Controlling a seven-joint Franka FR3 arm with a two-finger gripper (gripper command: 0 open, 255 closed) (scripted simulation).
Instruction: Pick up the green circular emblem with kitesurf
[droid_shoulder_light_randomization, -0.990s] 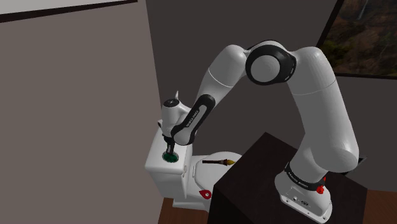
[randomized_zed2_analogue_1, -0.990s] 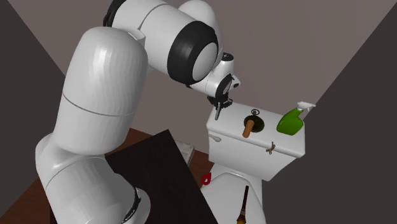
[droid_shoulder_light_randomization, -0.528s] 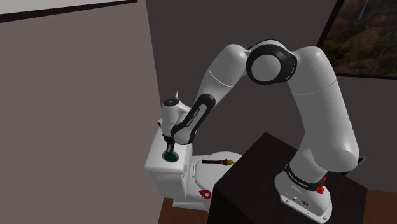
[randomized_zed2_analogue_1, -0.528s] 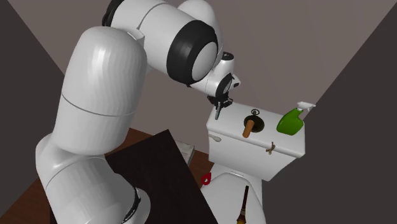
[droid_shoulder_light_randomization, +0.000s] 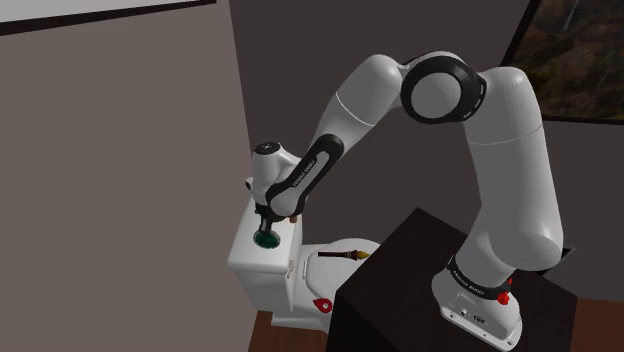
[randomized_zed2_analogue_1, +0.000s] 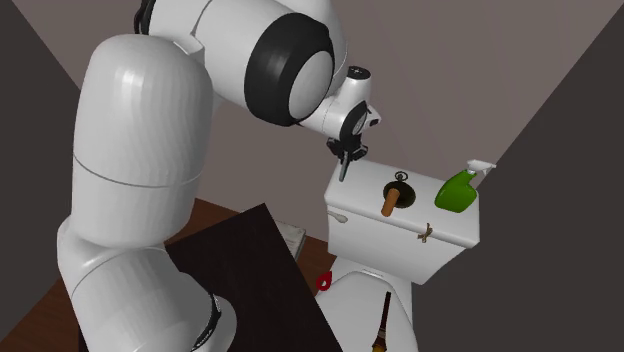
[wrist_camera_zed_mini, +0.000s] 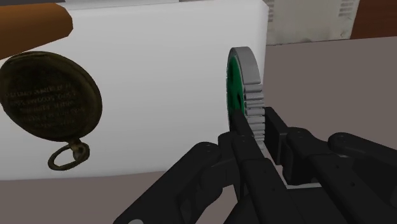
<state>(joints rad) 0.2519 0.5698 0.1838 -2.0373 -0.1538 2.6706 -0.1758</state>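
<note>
**Bathroom corner, grey walls: emblem clamped at the tank's end**

Nearest: dark box stand (randomized_zed2_analogue_1: 250, 290) with the white arm's base on it, wood floor below. A small red object (randomized_zed2_analogue_1: 323, 282) lies on the toilet's edge by the seat. A dark brush with a brown handle (randomized_zed2_analogue_1: 381, 325) rests on the toilet seat.

Next, the white tank lid (randomized_zed2_analogue_1: 440, 235). Along it: a green spray bottle (randomized_zed2_analogue_1: 457, 190) at the second exterior view's right end, then a brown handle (randomized_zed2_analogue_1: 388, 203) beside a tarnished pocket watch (wrist_camera_zed_mini: 49, 102).

At the lid's other end the gripper (wrist_camera_zed_mini: 254, 124) points down. Its jaws are narrow, clasping the green circular emblem (wrist_camera_zed_mini: 243, 86) edge-on by its grey toothed rim. In the shoulder view the emblem (droid_shoulder_light_randomization: 265, 239) sits under the fingers, right at the lid's top. Whether it touches the lid, can't tell.

Behind: a wall corner, and a framed picture at the shoulder view's upper right.
</note>
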